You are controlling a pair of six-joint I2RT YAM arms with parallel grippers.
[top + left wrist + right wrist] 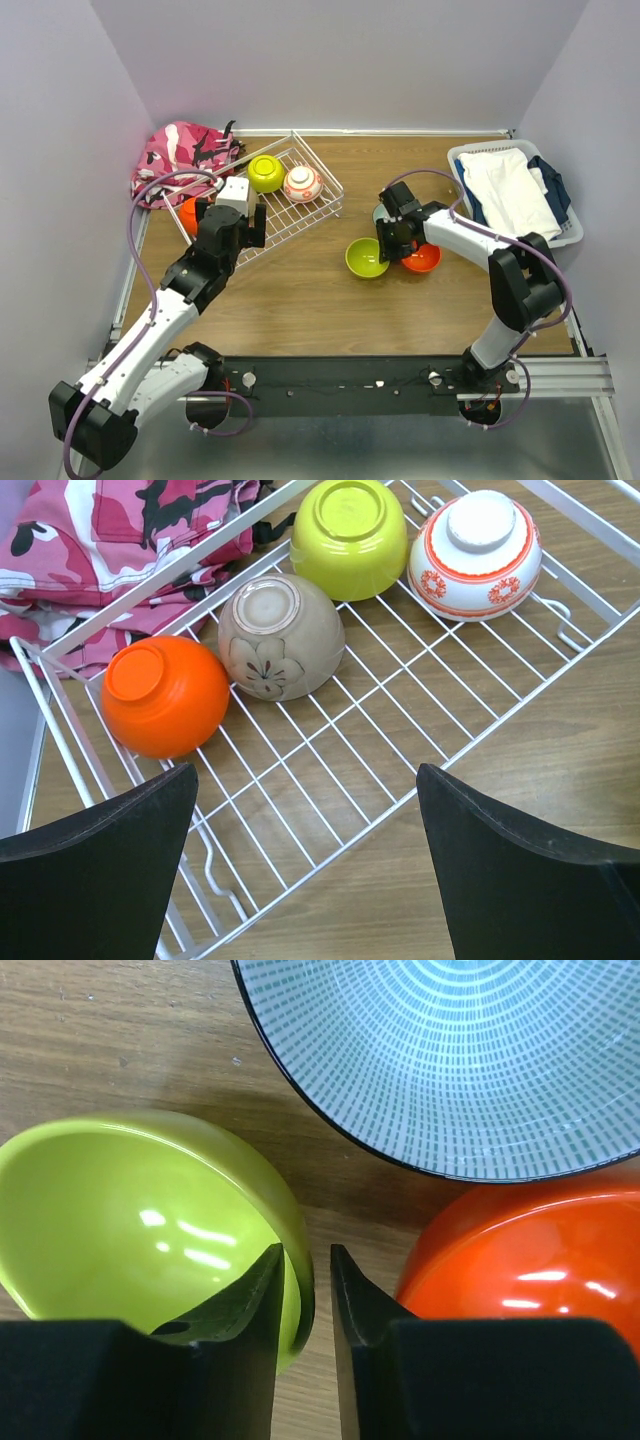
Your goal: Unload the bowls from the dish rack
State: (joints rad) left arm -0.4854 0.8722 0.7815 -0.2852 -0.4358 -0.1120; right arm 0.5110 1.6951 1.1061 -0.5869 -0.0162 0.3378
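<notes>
The left gripper (305,780) hangs wide open over the dish rack (400,720). Four bowls sit upside down in the rack: an orange bowl (165,695), a tan bowl (282,635) with a flower drawn on its side, a green bowl (350,535), and a white bowl (475,555) with red rings. On the table (300,300), the right gripper (307,1250) straddles the rim of a second green bowl (130,1220), one finger inside and one outside. An orange table bowl (530,1260) and a pale teal bowl (450,1050) sit close by, both cut off at the edges.
</notes>
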